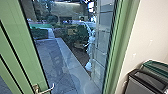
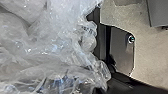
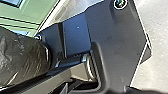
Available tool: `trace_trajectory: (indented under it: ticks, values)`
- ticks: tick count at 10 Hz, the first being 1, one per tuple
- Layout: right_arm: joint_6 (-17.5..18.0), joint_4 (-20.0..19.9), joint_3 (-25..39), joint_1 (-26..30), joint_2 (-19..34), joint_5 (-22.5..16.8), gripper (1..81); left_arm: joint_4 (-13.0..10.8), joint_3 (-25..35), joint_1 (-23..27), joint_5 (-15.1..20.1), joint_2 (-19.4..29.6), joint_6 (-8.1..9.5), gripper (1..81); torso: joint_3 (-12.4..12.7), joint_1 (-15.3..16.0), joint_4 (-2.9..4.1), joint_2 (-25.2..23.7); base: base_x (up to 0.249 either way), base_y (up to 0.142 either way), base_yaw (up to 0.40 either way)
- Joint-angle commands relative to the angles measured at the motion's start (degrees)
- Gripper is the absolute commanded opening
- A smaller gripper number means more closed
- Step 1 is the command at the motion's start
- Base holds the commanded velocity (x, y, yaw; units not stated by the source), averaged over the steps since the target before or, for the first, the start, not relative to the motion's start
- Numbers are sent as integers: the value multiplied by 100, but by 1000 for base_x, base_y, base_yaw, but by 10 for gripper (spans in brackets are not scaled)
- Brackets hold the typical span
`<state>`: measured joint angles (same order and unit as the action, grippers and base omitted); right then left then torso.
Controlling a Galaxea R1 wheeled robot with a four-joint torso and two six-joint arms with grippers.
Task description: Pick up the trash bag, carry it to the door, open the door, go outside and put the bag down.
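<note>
Crumpled translucent plastic of the trash bag [image 2: 50,42] bulks large in the left wrist view, bunched close against dark robot parts. A dark, shiny, wrinkled plastic surface [image 3: 22,57] is near the right wrist; whether it is the same bag I cannot tell. In the head view stands the green-framed door [image 1: 22,47], with a metal lever handle [image 1: 45,90] low on its left upright. Whether the door is shut or ajar is unclear.
Beyond the door lie a paved path [image 1: 51,60], a pale kerb [image 1: 71,58] and shrubs [image 1: 77,33]. Inside, a dark-rimmed grey bin [image 1: 142,83] and a green-rimmed bin [image 1: 156,66] stand by the white wall [image 1: 150,30] on the right.
</note>
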<state>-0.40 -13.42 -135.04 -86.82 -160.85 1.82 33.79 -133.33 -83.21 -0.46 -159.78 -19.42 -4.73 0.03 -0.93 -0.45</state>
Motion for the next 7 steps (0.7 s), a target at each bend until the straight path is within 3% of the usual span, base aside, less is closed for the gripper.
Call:
trace_trajectory:
  ticks: [1,7]
  values:
    - [-13,50,57,248,60,-357,811,-13,35,266,407,78,-18,10,0,0,0,0,0,0,177]
    - [-13,41,49,248,60,-340,811,-4,0,266,407,86,-9,10,0,-2,0,0,0,0,179]
